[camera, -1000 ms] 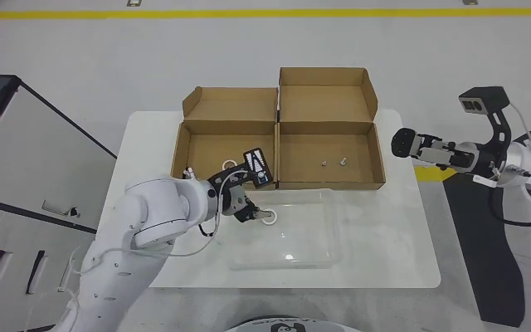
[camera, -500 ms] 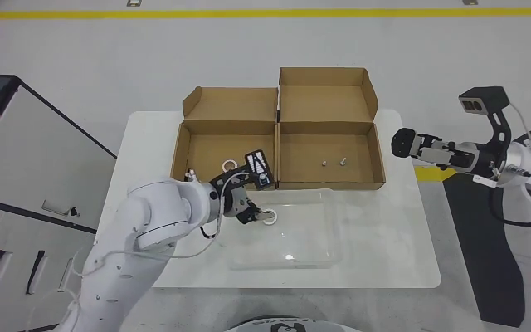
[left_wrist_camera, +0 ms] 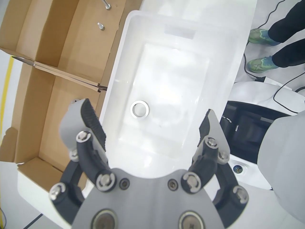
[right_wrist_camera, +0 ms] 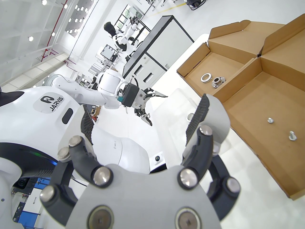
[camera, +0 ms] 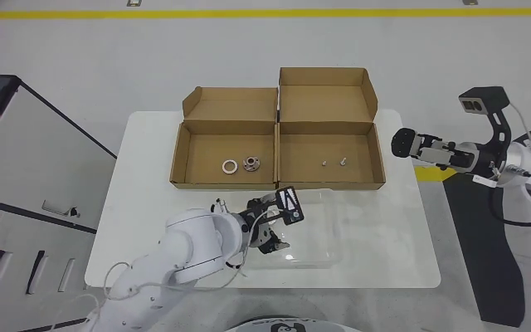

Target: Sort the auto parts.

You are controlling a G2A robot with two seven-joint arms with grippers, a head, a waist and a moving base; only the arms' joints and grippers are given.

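Ring (left_wrist_camera: 139, 109) looks steel: stiff, light, slick, flat in the bin (left_wrist_camera: 116, 55). Left gripper (left_wrist_camera: 147, 110) gapes empty above; best pinch across its rim.

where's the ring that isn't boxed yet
Left wrist view: the ring lies in the clear bin, near its wall beside the cardboard boxes, ahead of the left pincer.

Right tool (right_wrist_camera: 144, 104), fingers (right_wrist_camera: 209, 115) apart; ring (right_wrist_camera: 206, 77) beside hub (right_wrist_camera: 217, 82) in carton (right_wrist_camera: 197, 58)
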